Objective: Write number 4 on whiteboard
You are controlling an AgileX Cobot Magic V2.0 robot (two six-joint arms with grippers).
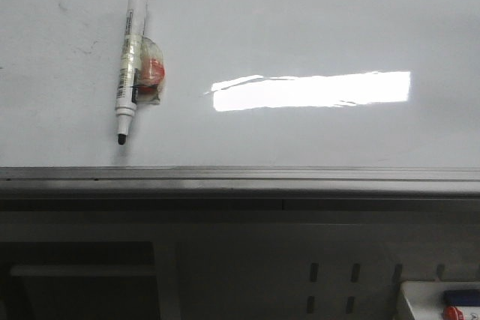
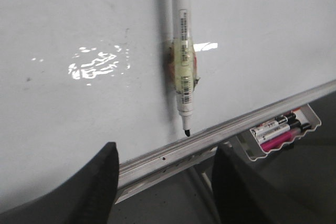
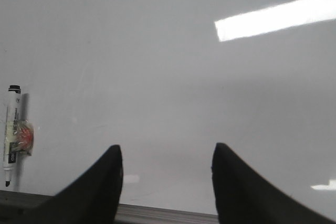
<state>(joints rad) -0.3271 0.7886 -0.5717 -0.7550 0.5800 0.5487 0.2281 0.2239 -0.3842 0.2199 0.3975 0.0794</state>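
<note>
one glossy white whiteboard [image 1: 300, 28], faint smudges, grey edge rail

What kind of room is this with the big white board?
Probably a classroom or lab. A large whiteboard has a marker stuck to it, and a tray of spare markers sits below its metal rail.

left pincer [image 2: 165, 182]: jaws spread, empty | right pincer [image 3: 167, 182]: jaws spread, empty
</note>
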